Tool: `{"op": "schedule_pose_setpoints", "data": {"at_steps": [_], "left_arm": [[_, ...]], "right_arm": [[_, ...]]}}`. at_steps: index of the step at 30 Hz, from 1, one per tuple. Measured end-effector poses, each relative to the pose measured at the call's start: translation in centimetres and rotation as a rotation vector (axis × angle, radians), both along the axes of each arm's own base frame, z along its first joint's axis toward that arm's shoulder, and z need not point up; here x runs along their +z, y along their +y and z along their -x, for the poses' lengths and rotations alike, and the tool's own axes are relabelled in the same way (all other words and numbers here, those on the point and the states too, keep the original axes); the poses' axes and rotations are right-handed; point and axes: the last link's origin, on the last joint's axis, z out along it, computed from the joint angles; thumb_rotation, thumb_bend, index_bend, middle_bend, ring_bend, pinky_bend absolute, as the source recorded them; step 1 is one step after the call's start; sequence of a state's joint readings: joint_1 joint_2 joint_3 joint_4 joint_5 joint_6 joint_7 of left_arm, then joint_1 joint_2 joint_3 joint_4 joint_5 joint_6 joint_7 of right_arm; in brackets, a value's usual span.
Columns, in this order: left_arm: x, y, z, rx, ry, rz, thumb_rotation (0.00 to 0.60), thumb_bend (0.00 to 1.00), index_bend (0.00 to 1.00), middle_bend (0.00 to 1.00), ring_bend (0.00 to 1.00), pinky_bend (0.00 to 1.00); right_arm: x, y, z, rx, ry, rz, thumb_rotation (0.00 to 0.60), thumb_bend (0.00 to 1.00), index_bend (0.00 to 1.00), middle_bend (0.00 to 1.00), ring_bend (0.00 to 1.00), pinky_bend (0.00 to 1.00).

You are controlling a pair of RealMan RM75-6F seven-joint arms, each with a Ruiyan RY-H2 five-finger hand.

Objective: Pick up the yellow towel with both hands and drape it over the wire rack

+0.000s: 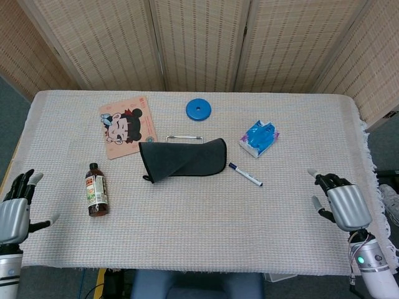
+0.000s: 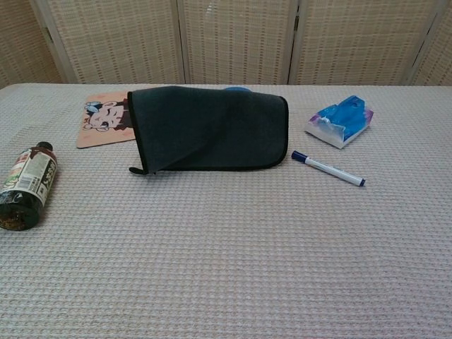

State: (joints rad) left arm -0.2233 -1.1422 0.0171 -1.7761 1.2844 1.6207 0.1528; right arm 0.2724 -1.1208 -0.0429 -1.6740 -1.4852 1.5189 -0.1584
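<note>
Both hands are empty with fingers spread, left hand (image 1: 14, 215) and right hand (image 1: 346, 206) at the table's near corners, while the soft dark grey towel (image 1: 182, 158) hangs folded over the thin wire rack (image 1: 185, 137) mid-table.

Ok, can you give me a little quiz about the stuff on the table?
1. True or false: the dark towel hangs over the wire rack.
2. Which lies nearest the pen? A) bottle B) tissue pack C) blue disc
3. Fill in: the left hand and the right hand, at the table's near corners, each hold ____.

Key: 1 true; 2 B; 3 nothing.
</note>
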Motion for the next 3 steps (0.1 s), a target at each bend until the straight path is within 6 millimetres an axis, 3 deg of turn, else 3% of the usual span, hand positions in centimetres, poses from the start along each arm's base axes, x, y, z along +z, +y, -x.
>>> {"op": "schedule_pose_setpoints", "data": {"at_steps": [3], "left_arm": [[-0.4, -1.8, 0.6, 0.009, 0.005, -0.006, 0.600, 0.00, 0.16, 0.09, 0.00, 0.28]], "right_arm": [[0.0, 1.3, 0.9, -0.041, -0.018, 0.003, 0.600, 0.42, 0.18, 0.39, 0.33, 0.46]]}}
